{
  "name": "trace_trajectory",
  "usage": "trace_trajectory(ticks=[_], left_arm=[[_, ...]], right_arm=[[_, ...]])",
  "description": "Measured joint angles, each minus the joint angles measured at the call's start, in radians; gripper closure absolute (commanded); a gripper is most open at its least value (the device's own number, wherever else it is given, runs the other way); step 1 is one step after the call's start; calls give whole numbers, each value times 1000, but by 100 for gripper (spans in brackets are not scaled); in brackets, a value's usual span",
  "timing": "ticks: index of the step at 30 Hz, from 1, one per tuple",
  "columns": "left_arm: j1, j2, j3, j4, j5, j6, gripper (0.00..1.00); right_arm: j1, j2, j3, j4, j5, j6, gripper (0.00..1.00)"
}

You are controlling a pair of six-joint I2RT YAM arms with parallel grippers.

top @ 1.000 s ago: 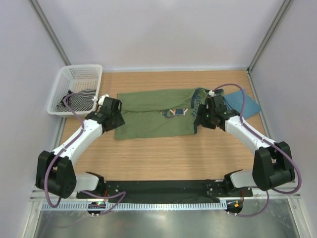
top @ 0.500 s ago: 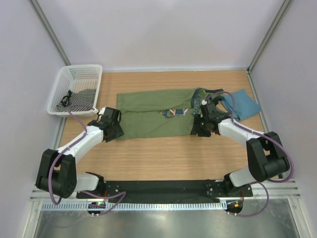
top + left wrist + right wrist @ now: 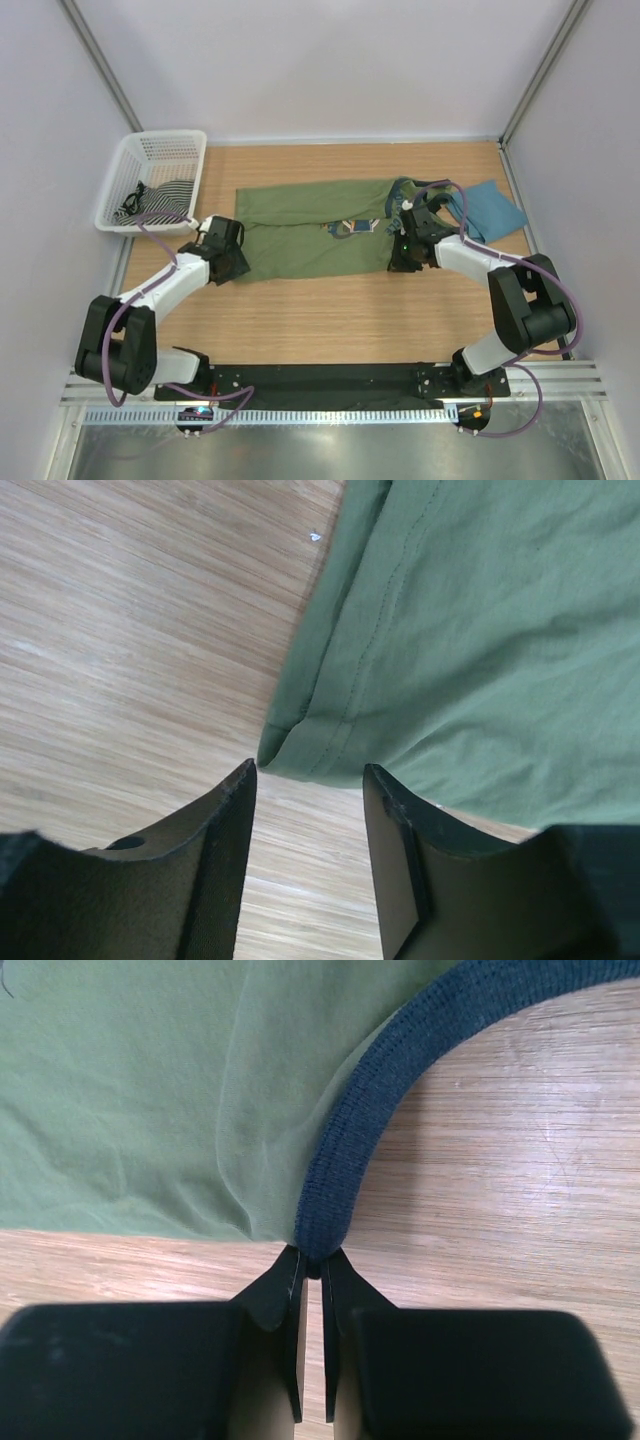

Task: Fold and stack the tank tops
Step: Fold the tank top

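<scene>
**Bench** (image 3: 330, 310), near to far.
- **Left fingers** (image 3: 225, 830): apart and empty. The near-left hem corner of the olive-green tank top (image 3: 300, 235) lies just ahead of the gap.
- **Right fingers** (image 3: 280, 1295): pinched together on the navy trim (image 3: 345, 1175) at the garment's near-right armhole.
- **Garment:** lies flat, long axis left to right, hem to the left. Each arm is nearest its own near corner.
- **Beyond its right end:** teal-blue tank top (image 3: 490, 208).
- **Far left:** basket (image 3: 118, 185).
</scene>
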Motion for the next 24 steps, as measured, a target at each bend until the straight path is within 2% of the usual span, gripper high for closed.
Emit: trace_trajectory(ticks=[3,12,16,19,20,22,24], left_arm=[[0,20,0,10,6,-1,60],[0,37,-39,18,23,-8,57],[1,35,-45,19,15,-9,60],[9,51,-42,21,13,-10,74],[13,64,-39,22,13,-9,85],[18,88,-26,26,9,-11,100],[19,111,-8,32,9,-5,100]], right_arm=[[4,0,0,0,0,0,94],[5,0,0,-1,0,0,94],[5,0,0,-1,0,0,94],[5,0,0,-1,0,0,94],[5,0,0,-1,0,0,94],[5,0,0,-2,0,0,94],[5,0,2,-6,0,0,95]])
